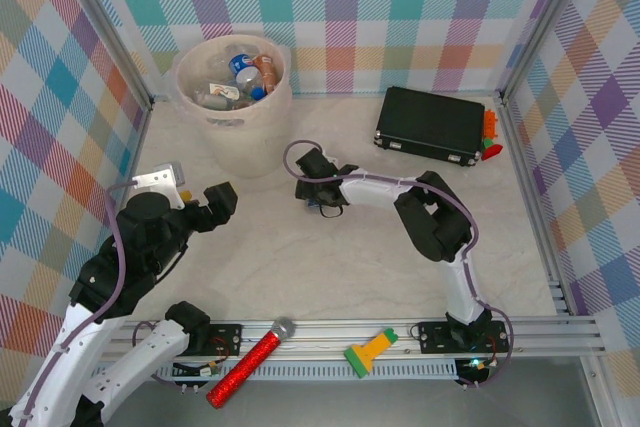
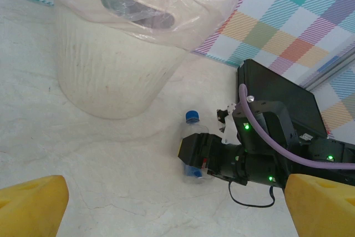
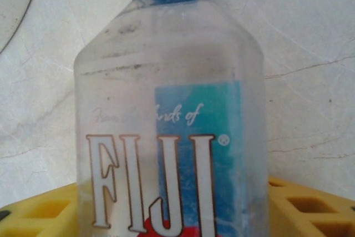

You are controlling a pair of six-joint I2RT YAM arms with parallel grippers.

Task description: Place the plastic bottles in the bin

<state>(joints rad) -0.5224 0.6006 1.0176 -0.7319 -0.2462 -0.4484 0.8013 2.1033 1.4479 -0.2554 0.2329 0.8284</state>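
Pale marbled surface [image 1: 330, 277] sat under plaid walls [image 1: 400, 7]; Fiji bottle [image 3: 172, 109] lay near-right of the bin [image 1: 250, 142]; right fingers [image 3: 39, 209] straddled it for pickup, grip uncertain; left fingers [image 2: 33, 206] gaped wide, idle.

place: robot lab test cell | evidence: aluminium frame rails [image 1: 540, 325], plaid backdrop walls [image 1: 400, 7], pale tabletop [image 1: 330, 267]

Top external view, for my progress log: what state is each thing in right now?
bin, upright, bag-lined, holding several bottles
Fiji bottle, capped, lying on the table
right gripper, straddling the Fiji bottle; a firm grip cannot be told
left gripper, open, empty
black case, closed, lying flat
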